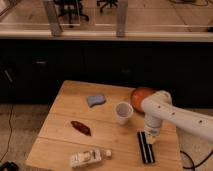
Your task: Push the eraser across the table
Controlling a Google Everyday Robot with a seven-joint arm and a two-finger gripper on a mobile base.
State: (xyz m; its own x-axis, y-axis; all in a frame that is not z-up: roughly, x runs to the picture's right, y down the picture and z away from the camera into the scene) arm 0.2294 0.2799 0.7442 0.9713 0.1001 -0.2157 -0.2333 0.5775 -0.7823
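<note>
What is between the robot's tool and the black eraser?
Nothing visible: in the camera view, the tool hangs right beside the far end of the eraser.
</note>
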